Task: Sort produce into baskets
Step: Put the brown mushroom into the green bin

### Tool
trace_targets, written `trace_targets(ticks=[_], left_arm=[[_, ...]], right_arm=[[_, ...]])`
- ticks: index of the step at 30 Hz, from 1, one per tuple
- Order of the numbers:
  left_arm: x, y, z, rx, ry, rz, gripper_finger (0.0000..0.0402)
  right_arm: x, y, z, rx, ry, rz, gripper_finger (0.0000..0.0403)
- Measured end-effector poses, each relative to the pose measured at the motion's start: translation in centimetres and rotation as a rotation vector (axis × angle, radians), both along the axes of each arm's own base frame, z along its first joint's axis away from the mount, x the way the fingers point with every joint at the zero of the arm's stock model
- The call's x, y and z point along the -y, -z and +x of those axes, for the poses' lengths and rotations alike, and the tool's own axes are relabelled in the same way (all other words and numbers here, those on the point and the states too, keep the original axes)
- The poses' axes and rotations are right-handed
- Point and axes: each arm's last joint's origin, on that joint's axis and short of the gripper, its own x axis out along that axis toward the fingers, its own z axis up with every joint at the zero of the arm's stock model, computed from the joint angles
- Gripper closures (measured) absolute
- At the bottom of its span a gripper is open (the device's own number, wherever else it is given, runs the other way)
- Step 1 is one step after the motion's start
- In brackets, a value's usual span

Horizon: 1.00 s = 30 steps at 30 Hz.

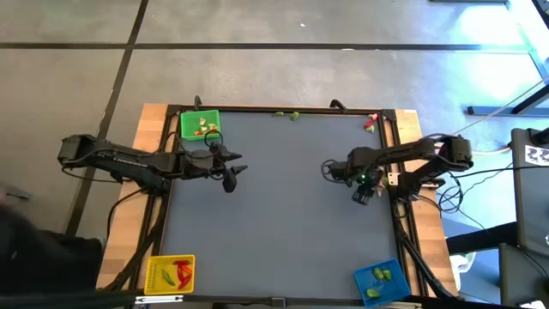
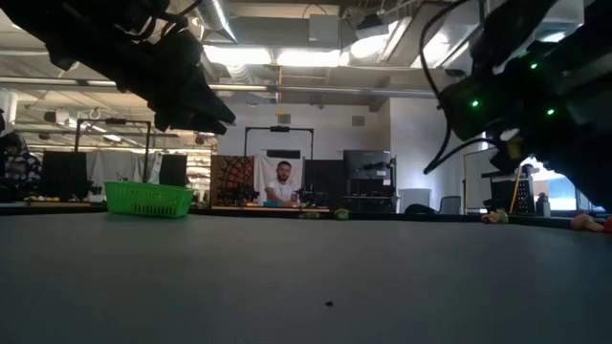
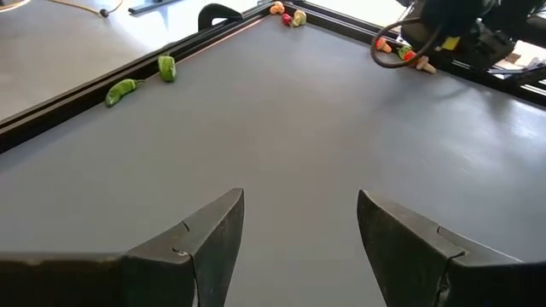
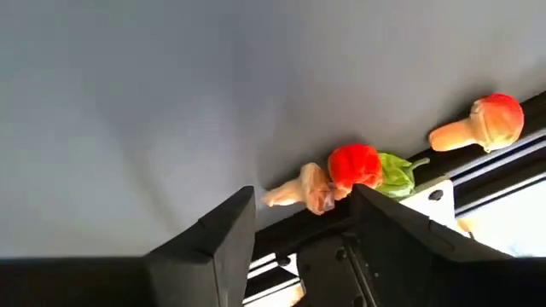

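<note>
Dark right gripper (image 4: 299,226) fingers stand parted and empty short of the red produce (image 4: 354,165) wedged against the table's far-right frame, where closing could skid off the rail; left gripper (image 3: 299,234) hovers partly open.

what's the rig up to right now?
Sorting toy produce into three corner baskets: green basket, yellow basket and blue basket each hold a few pieces. Loose pieces remain along the far edge: green ones mid-edge, a red and pale cluster at the right corner. The right gripper faces another cluster midway along the right edge, jaws apart, empty. The left gripper waits open near the green basket.
</note>
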Motion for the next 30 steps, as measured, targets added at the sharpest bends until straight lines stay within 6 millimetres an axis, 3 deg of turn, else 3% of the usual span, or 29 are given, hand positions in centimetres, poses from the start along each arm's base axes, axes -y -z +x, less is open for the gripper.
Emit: trace_targets(ticks=[9,18,23,26,30], left_arm=[[-0.5,0.0,-0.1,0.005,-0.029,-0.009,0.0176],[-0.5,0.0,-0.1,-0.003,-0.022,0.004,0.0176],[-0.5,0.0,-0.1,-0.003,-0.025,0.008,0.0176],[-0.5,0.0,-0.1,-0.002,-0.026,0.005,0.0176],[-0.5,0.0,-0.1,-0.001,-0.027,0.004,0.0176]], right_arm=[[0.9,1.3,0.3,-0.069,-0.041,0.052,0.0233],[0.9,4.6,-0.2,-0.264,-0.082,0.092,0.0238],[0.9,5.9,-0.4,-0.285,-0.115,0.117,0.0240],[0.9,5.9,-0.4,-0.294,-0.126,0.125,0.0261],[0.9,5.9,-0.4,-0.300,-0.145,0.142,0.0316]])
